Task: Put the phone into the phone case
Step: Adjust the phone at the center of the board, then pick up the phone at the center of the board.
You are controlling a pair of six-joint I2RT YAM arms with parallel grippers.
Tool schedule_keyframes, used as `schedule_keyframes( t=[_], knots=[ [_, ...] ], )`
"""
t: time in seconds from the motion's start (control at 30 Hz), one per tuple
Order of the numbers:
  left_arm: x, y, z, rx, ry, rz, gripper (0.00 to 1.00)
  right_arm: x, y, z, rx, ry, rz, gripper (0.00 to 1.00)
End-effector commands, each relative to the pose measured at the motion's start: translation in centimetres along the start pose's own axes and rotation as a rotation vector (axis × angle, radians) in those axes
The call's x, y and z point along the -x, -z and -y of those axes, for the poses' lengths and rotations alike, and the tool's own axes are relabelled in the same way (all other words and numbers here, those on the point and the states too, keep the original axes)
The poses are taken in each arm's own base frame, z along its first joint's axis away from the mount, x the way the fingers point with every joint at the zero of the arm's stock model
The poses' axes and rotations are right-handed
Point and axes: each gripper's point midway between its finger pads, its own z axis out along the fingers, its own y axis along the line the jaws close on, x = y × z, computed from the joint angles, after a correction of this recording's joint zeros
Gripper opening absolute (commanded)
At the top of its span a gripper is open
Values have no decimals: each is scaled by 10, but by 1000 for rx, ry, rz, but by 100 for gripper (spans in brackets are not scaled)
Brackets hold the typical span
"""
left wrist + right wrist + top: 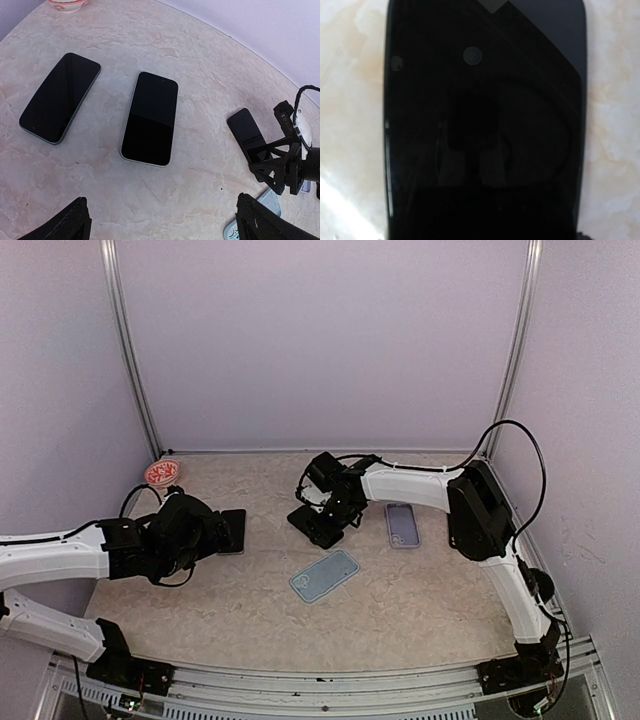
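Note:
A light blue phone case (pixel 324 575) lies open side up at the table's middle; its corner shows in the left wrist view (pixel 231 231). A black phone (pixel 312 528) lies just behind it, also seen in the left wrist view (pixel 245 131). My right gripper (pixel 332 512) is right over this phone, whose dark screen (pixel 485 120) fills the right wrist view; the fingers are hidden in the dark. My left gripper (pixel 165 220) is open and empty, near two more black phones (pixel 150 118) (pixel 60 97) lying flat.
A lilac phone-shaped item (pixel 402 524) lies right of the right gripper. A red and white dish (pixel 162 473) sits at the back left corner. Walls close the table on three sides.

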Motion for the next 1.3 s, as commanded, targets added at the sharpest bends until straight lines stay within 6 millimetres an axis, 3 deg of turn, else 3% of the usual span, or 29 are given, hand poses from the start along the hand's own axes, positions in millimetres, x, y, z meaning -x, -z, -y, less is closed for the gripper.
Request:
schedule_keyframes(
  t=[0.0, 0.23, 0.37, 0.63, 1.0, 1.27],
  knots=[
    [2, 3, 0, -4, -1, 15, 99, -63, -37, 5, -31, 24, -208, 65],
    [0, -3, 13, -23, -26, 0, 99, -33, -12, 16, -93, 98, -34, 66],
    [-1, -8, 23, -40, -26, -7, 99, -14, 12, 23, -138, 114, 96, 66],
    [0, -22, 53, -89, -44, -20, 99, -5, 31, 23, -150, 132, 212, 66],
    [-1, -64, 94, -177, -98, -52, 99, 14, 74, 32, -212, 151, 386, 66],
    [20, -77, 126, -364, -112, -41, 99, 19, 104, 31, -221, 175, 476, 66]
  ],
)
